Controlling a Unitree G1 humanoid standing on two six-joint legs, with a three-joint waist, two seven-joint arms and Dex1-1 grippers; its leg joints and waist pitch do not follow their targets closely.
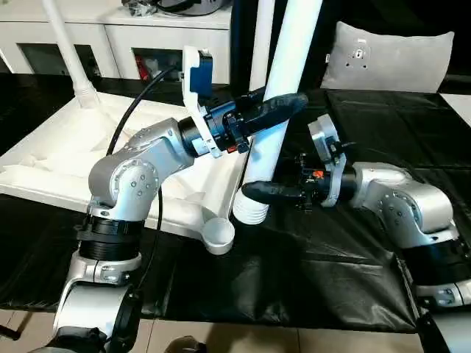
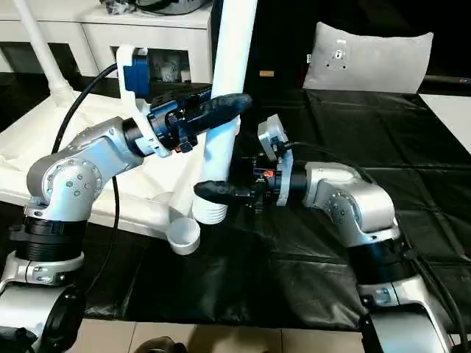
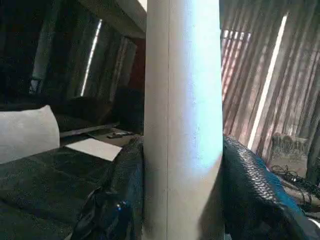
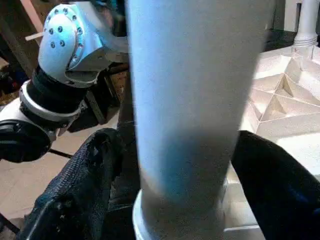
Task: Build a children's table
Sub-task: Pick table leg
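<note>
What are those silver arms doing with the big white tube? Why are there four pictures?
They belong to a robot building a children's table. Two pictures come from cameras in its head, two from cameras on its wrists. The left gripper has its black fingers closed around a white table leg that stands upright. The right gripper sits lower down the leg, its fingers spread on either side. The upside-down tabletop lies on black sheeting, one leg already standing in each far corner. A round corner socket waits beside the held leg's ribbed end.

White leg (image 1: 283, 88), white tabletop (image 1: 66, 147) (ribbed underside); black fingers (image 1: 276, 193); silver forearms; glossy black table cover (image 1: 331, 272).
</note>
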